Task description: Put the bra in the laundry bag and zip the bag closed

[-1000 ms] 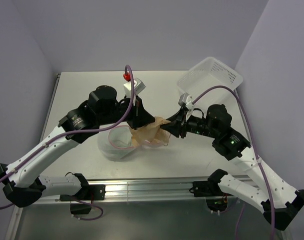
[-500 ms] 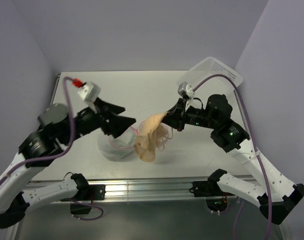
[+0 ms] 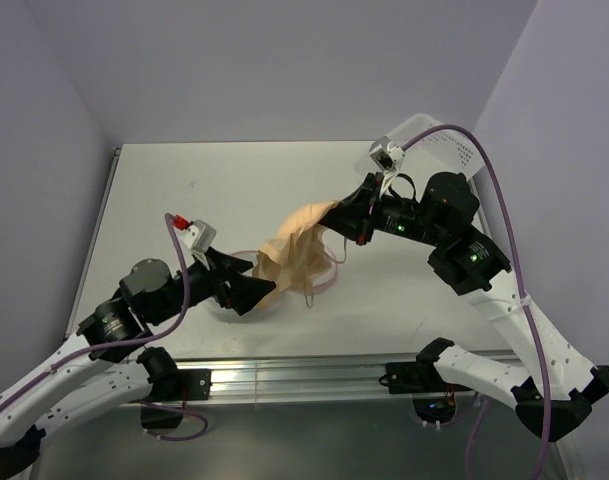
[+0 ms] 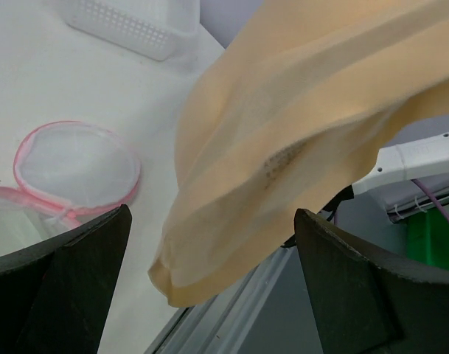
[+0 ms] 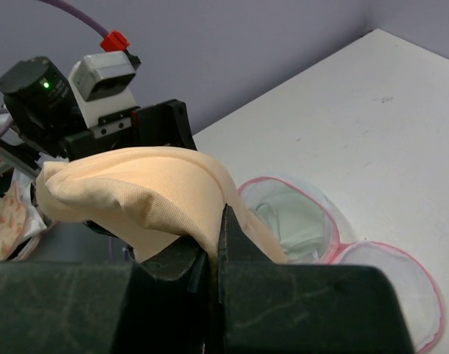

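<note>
A white surface (image 3: 234, 190) is seen carrying everything. At its far right corner a white perforated basket (image 3: 446, 148) is set, partly covered by the right arm (image 3: 469, 262). What is in the basket cannot be told.

The bra (image 3: 296, 250), a peach-coloured piece of fabric, is held up in the air above the middle of the surface. It is hung from its upper end and draped down towards the near left.

The laundry bag (image 5: 287, 214) is laid on the surface below and beside the hanging bra, and it is unzipped. Its pink-rimmed mouth is turned upwards. Its round mesh lid (image 5: 390, 295) is spread flat on the surface beside the mouth, joined to it at one edge. Only pale translucent mesh is seen inside the bag and no part of the bra is seen in it, though in the right wrist view part of the rim is hidden by the fabric.

The right tool (image 5: 215, 221) is pressed together on an edge of the bra. The left tool (image 3: 256, 283) is spread wide and nothing is gripped by it. In the left wrist view the lower end of the bra is seen between the tool's fingers, unpinched.
</note>
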`<state>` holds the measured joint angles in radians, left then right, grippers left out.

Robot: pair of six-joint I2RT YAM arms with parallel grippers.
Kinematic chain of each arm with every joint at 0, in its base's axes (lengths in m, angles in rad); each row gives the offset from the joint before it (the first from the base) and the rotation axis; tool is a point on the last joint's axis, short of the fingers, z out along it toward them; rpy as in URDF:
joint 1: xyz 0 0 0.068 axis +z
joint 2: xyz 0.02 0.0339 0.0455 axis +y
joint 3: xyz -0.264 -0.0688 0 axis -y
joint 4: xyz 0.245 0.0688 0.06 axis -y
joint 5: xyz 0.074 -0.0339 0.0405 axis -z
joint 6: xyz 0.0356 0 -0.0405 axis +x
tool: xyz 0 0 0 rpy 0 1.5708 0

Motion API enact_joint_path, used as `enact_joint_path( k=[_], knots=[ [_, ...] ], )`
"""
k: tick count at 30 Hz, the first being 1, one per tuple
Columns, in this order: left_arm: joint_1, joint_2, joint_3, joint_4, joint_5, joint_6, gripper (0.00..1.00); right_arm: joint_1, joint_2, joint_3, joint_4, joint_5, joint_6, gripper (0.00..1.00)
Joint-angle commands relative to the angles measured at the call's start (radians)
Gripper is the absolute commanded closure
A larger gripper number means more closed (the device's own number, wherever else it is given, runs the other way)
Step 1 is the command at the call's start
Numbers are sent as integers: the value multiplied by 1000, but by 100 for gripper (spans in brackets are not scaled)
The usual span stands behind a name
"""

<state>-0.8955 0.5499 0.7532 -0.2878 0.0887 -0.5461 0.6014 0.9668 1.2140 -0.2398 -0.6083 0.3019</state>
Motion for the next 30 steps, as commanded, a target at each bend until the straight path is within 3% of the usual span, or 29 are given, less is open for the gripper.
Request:
enact_joint_path(
  k=[1, 5, 10, 13, 16, 17, 22, 26, 30],
  knots=[
    [-8, 11, -15, 137, -15, 0, 1, -5, -11, 24, 20, 31, 51, 100],
    [-28, 65, -20, 205, -26, 14, 1, -5, -5, 7, 30, 22, 57, 100],
    [-68, 108, -14, 240, -138, 46, 1, -5, -17, -8, 36, 7, 54, 100],
    [-68, 154, -3, 279, -104, 54, 7, -5, -19, -16, 37, 2, 52, 100],
    [-72, 189, 18, 279, -106, 60, 18, -5, -26, -25, 45, 1, 51, 100],
    [-72, 189, 20, 303, -106, 58, 30, -5, -33, -30, 49, 4, 52, 100],
    [-74, 168, 12, 332, -142, 54, 65, -5, -68, -50, 57, 18, 46, 100],
    [-74, 157, 15, 329, -150, 40, 100, -5, -88, -68, 79, 24, 29, 100],
    [-74, 150, 17, 328, -133, 20, 100, -5, -137, -140, 151, -1, 0, 100]
  ],
)
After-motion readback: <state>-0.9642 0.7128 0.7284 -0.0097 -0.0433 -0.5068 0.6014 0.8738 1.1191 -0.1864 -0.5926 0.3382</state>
